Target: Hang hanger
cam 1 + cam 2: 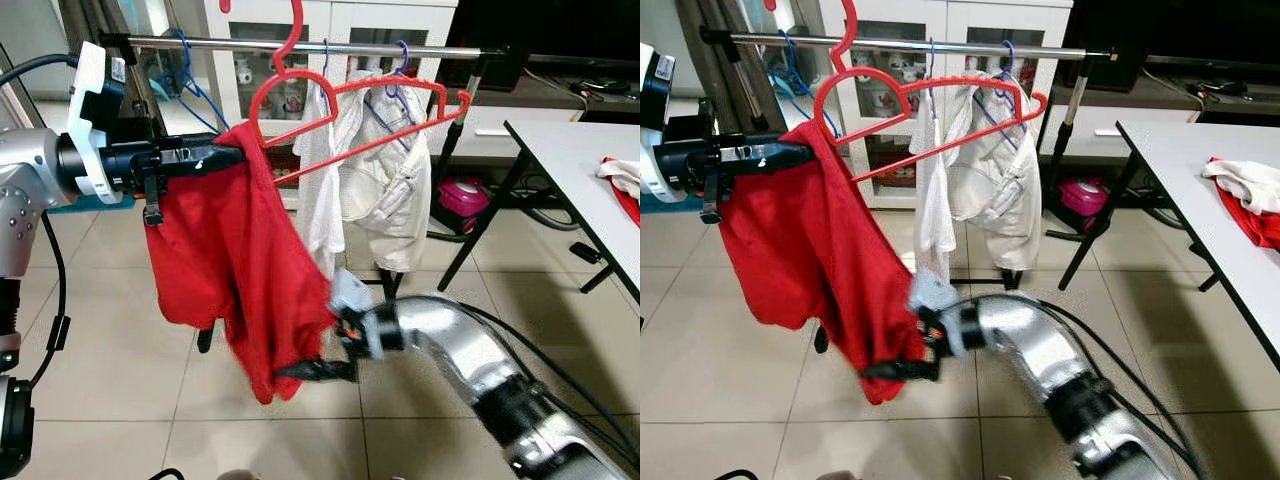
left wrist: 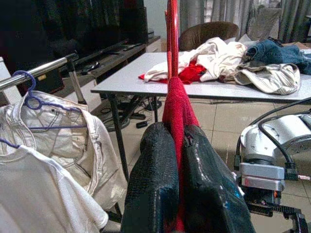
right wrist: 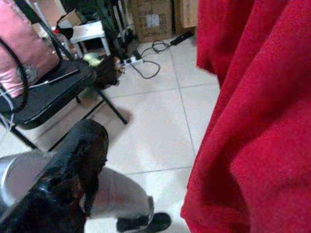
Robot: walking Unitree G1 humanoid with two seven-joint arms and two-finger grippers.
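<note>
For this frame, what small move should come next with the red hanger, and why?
Probably lower the left end effector slightly toward the rail. It is shut on the red hanger through the red garment, and the hook crosses the rail without clearly resting on it. The hanger is tilted, and the right end effector is down at the garment's hem.

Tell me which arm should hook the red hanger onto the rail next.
Probably the left. The left gripper is clamped on the red garment at the red hanger, just below the rail; the right gripper sits low by the hem.
</note>
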